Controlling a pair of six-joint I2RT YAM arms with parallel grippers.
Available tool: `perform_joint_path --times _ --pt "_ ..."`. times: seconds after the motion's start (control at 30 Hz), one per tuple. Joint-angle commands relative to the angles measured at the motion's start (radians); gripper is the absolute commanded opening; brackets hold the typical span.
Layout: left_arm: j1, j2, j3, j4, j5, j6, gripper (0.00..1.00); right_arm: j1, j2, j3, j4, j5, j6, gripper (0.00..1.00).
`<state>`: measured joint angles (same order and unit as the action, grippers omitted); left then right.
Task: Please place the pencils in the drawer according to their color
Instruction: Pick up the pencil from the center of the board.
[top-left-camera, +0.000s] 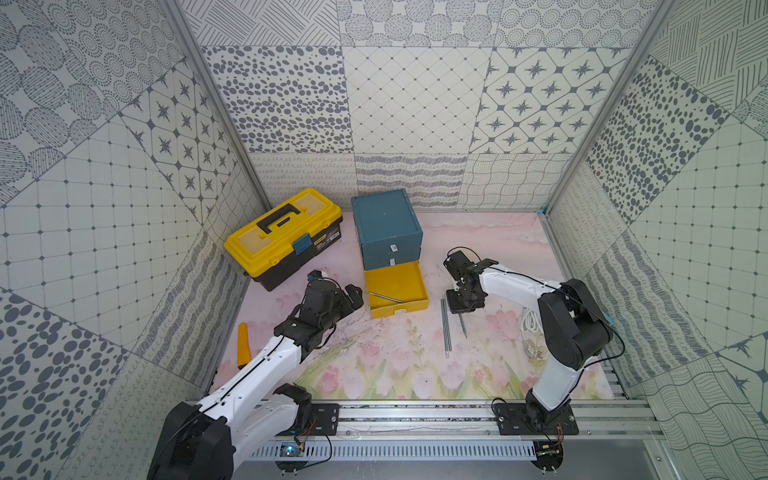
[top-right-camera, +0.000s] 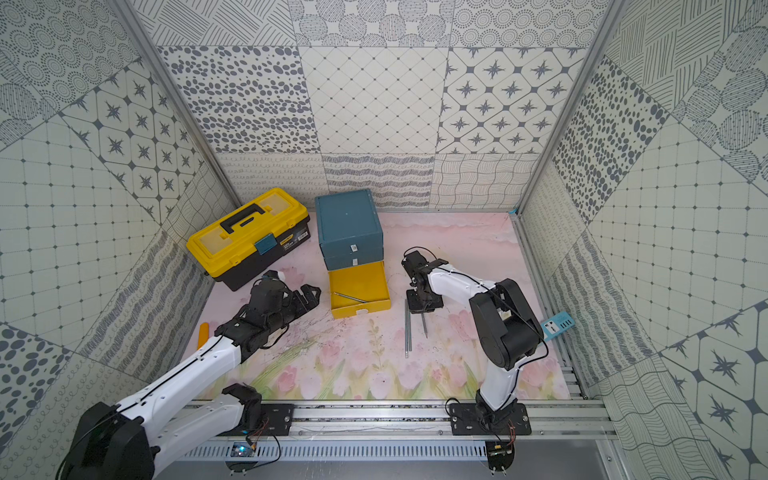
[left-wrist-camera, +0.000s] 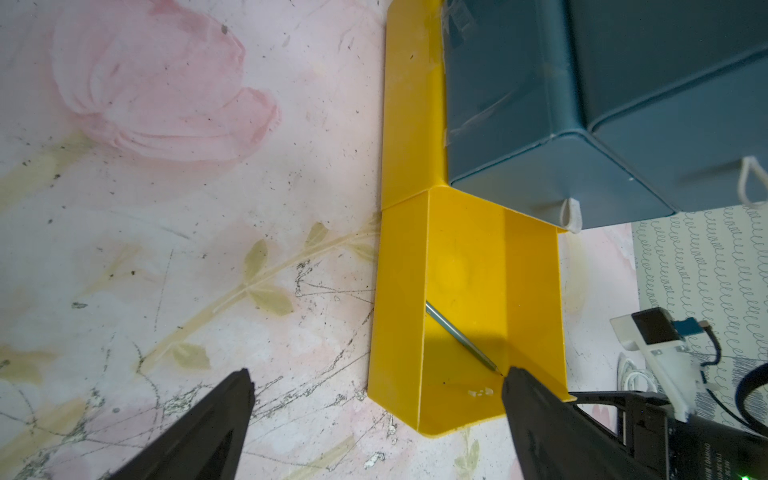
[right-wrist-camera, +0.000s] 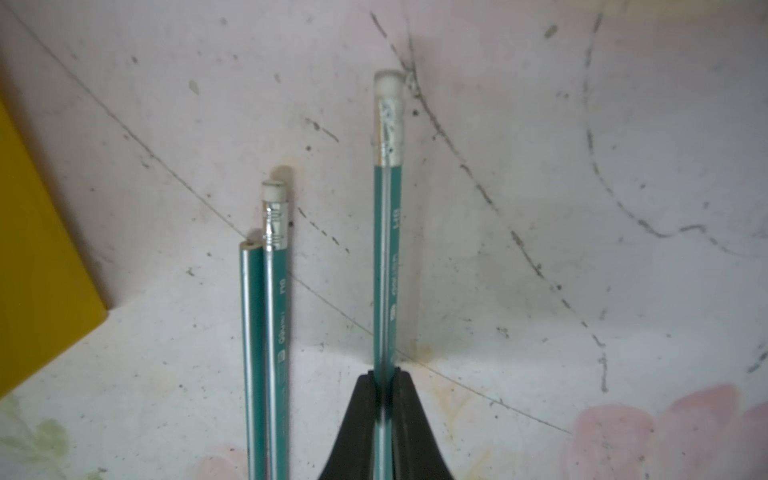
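Observation:
The drawer cabinet is teal, and its lowest drawer, a yellow one, is pulled out. One grey-teal pencil lies slantwise inside it, also seen in the left wrist view. My left gripper is open beside the yellow drawer's left wall and holds nothing. My right gripper is shut on a teal pencil with a white eraser, low over the mat to the right of the drawer. Two more teal pencils lie side by side on the mat just left of the held one.
A yellow-lidded black toolbox stands at the back left, close to the left arm. An orange tool lies near the left wall. A coiled white cable sits by the right arm's elbow. A small blue and white device leans at the right wall.

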<state>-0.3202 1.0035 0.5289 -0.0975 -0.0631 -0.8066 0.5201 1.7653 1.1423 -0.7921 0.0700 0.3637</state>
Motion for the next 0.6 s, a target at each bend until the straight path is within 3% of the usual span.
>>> perform_joint_path --times 0.0,0.23,0.57 --pt "0.005 0.001 -0.001 0.015 -0.014 0.009 0.99 0.001 -0.060 0.015 -0.016 0.018 -0.024 0.00" --pt "0.004 0.002 -0.002 0.017 -0.015 0.008 0.99 0.038 -0.143 0.053 -0.022 0.021 -0.070 0.00" --pt "0.004 0.008 -0.004 0.027 -0.010 0.003 0.99 0.185 -0.166 0.206 -0.028 0.057 -0.209 0.00"
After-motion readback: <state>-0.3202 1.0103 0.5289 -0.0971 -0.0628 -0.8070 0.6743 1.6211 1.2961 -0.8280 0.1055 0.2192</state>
